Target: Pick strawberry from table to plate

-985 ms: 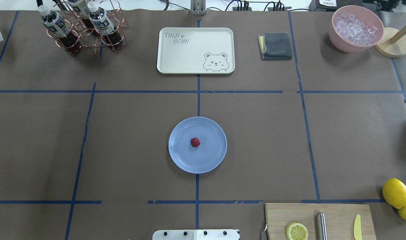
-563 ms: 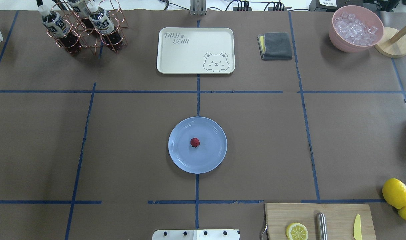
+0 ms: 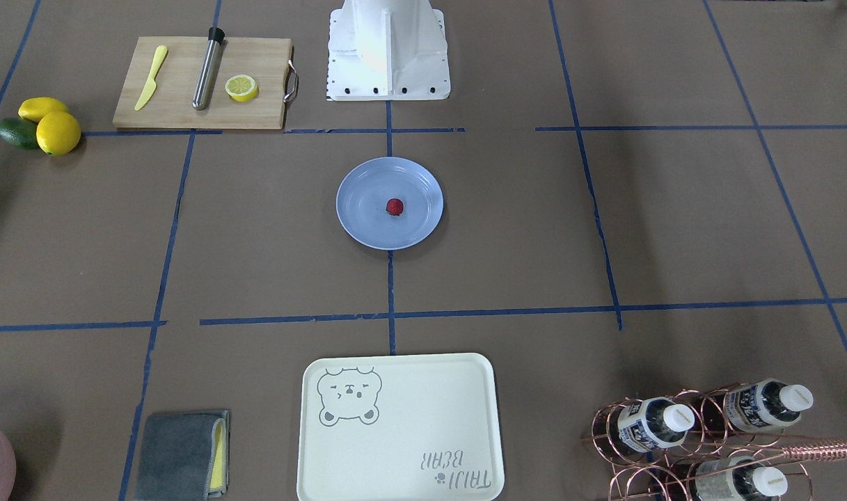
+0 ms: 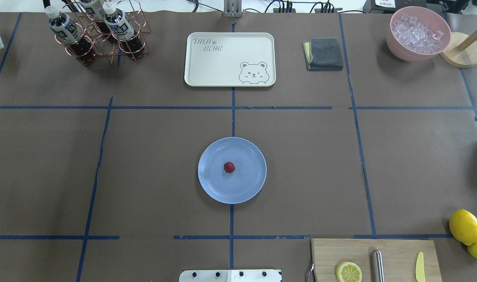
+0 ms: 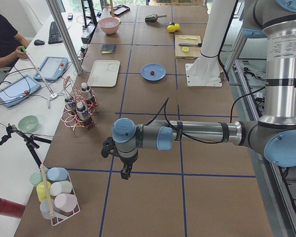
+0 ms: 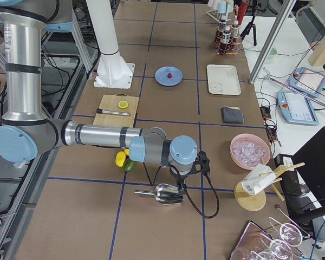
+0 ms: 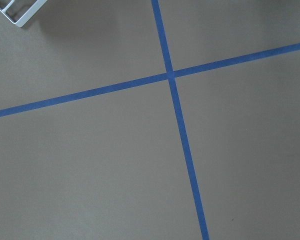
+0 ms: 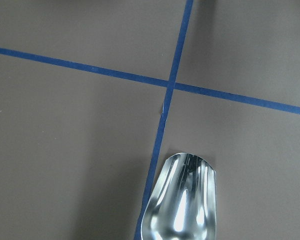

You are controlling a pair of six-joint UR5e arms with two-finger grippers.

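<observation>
The strawberry [image 4: 229,167] [image 3: 394,206], a tiny dark-red berry, rests near the middle of the light-blue plate [image 4: 247,185] [image 3: 364,224] at the centre of the brown-paper table [image 4: 144,164]. Neither gripper is near it. The left gripper [image 5: 124,173] hangs over the table's far left end, seen only in the exterior left view. Over the far right end hangs the right gripper [image 6: 181,187], high above a metal scoop [image 8: 182,200]. I cannot tell whether either is open or shut. The wrist views show no fingers.
A cream bear tray [image 4: 229,58] and a grey cloth [image 4: 323,53] lie beyond the plate. A copper bottle rack [image 4: 99,31] stands far left, a pink ice bowl [image 4: 418,33] far right. A cutting board [image 4: 375,260] and lemons [image 4: 465,227] sit near right.
</observation>
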